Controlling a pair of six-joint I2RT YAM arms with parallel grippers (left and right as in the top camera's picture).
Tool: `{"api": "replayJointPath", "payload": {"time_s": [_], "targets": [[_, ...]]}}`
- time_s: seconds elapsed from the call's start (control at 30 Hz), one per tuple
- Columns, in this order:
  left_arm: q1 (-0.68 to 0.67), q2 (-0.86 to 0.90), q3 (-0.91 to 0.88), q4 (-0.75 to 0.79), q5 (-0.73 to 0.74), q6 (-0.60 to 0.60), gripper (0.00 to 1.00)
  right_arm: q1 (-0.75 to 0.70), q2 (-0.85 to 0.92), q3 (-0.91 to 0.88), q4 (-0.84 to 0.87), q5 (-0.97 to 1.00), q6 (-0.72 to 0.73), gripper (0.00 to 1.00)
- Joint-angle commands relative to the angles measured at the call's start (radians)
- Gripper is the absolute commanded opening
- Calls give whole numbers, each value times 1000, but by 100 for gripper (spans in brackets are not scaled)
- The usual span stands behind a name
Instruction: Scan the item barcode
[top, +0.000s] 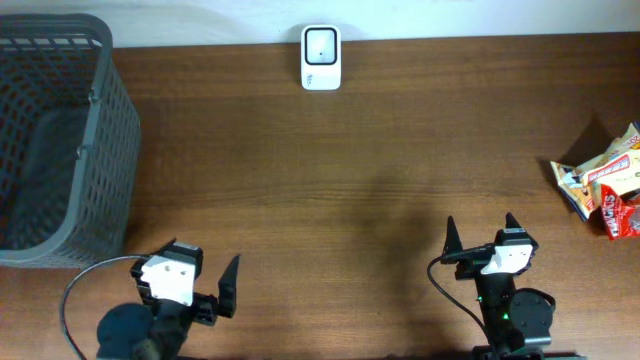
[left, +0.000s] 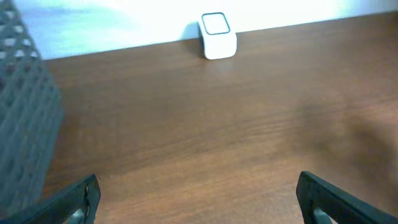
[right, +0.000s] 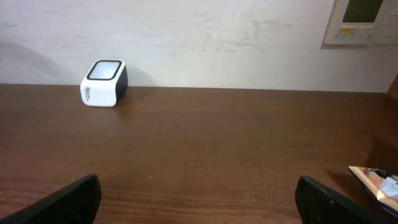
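Note:
Crinkled snack packets (top: 605, 183), red, white and tan, lie at the table's right edge; a corner of one (right: 376, 182) peeks into the right wrist view. A white barcode scanner (top: 321, 57) with a dark-rimmed pale window stands at the far edge by the wall, also seen as a small white box (left: 218, 36) and, further left, the same scanner (right: 104, 83). My left gripper (top: 198, 270) is open at the near left, nothing between its fingers. My right gripper (top: 481, 234) is open at the near right, well short of the packets.
A grey mesh basket (top: 62, 140) fills the far left of the brown wooden table (top: 330, 190). A black cable (top: 80, 285) loops beside the left arm's base. A wall panel (right: 359, 22) hangs behind the table on the right.

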Motion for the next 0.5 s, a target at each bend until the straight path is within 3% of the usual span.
{"api": "replayJointPath", "payload": {"time_s": [0.0,0.17,0.4,0.47], "targets": [[71,-76,-139,128,62,23,99,-6,-8,-9,-3,5,-6,99],[122,-233,-427,587,62,23,99,-6,-8,-9,-3,5,-6,99],[153,-233,-598,903,58,23,99,-6,-8,-9,-3,5,-6,98],[153,-233,-597,898,45,23,99,-6,-8,-9,-3,5,-6,99]]}}
